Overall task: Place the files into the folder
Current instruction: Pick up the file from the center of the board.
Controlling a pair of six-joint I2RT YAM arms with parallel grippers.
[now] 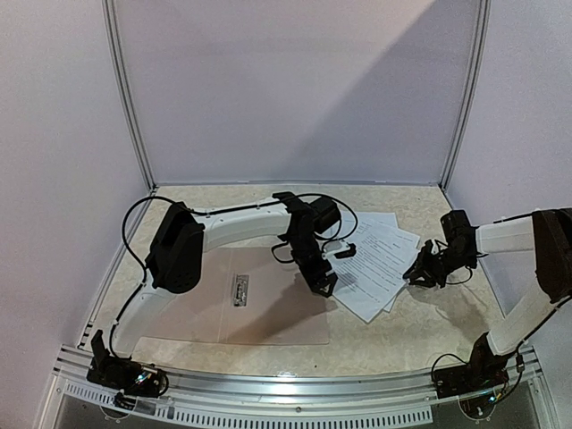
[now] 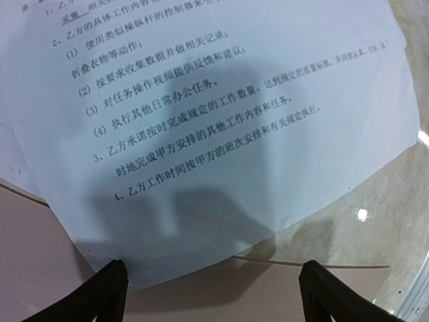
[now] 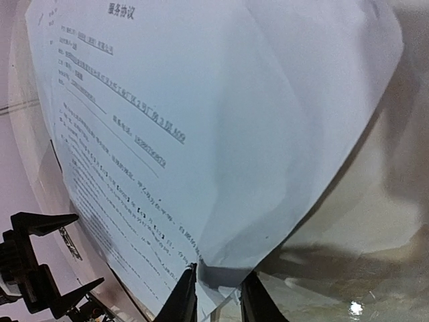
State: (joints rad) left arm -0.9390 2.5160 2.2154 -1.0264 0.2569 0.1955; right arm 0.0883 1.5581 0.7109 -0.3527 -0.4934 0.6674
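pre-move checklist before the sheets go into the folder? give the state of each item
1. Is the folder open and flat, with its clip exposed: ok.
2. Are the files inside the folder: not ok. They lie to its right, with only a corner over its edge.
3. Are the files squared up: not ok, they are fanned out.
4. Is the left gripper open and empty above the sheet corner: ok.
5. Does the right gripper grip the sheet edge: cannot tell. The curled edge sits between its close-set fingers, but contact is unclear.
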